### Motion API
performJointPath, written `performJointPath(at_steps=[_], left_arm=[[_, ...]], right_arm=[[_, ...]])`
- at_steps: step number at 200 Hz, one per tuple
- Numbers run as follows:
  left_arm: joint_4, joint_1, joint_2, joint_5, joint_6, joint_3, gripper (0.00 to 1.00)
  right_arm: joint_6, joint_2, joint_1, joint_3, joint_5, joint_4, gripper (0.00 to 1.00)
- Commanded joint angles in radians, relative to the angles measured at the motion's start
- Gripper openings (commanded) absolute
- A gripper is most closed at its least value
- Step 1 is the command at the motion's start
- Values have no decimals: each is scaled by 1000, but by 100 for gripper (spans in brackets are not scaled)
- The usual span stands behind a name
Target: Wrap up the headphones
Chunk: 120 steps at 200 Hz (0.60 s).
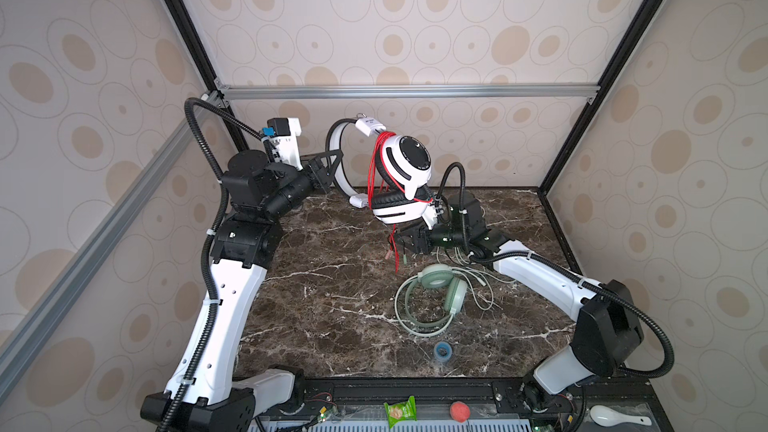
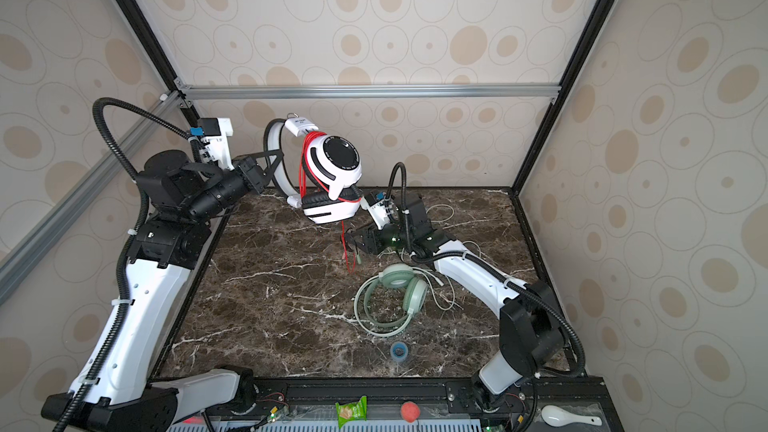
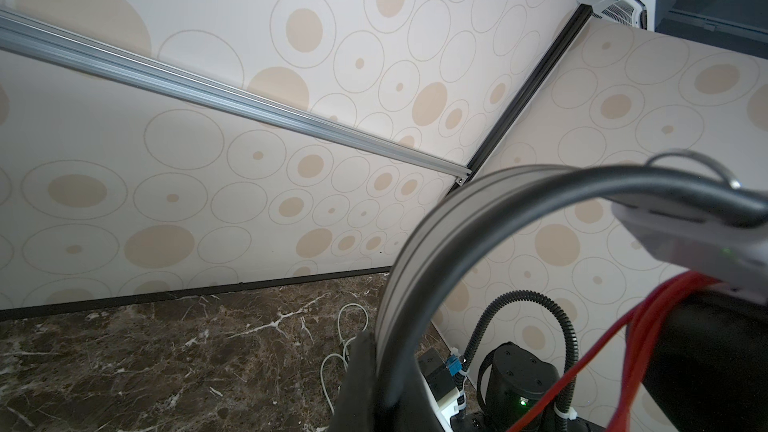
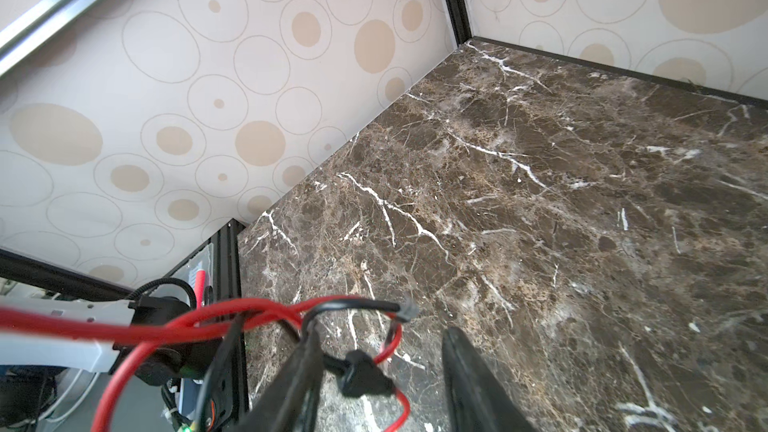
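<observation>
Above dark marble tabletop (image 1: 332,309), my left gripper (image 1: 336,160) clamps the white-and-black over-ear headphones (image 1: 409,164) by the headband. My right gripper (image 4: 381,332) gapes around the thin red cable (image 4: 257,309); I'd close squarely.

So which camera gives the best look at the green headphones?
The top views: both show the mint green headphones whole, lying flat on the marble table. The left wrist view catches only a loop of pale cable, probably theirs. The right wrist view shows the table but not them.
</observation>
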Motion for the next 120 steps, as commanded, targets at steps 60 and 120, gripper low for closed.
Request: performJointPath(at_steps=[60, 120], left_arm=[[116, -2, -23, 7, -68, 15, 0], [129, -3, -13, 10, -81, 17, 0]], right_arm=[[56, 69, 8, 68, -29, 79, 54], [82, 115, 18, 109, -48, 105, 49]])
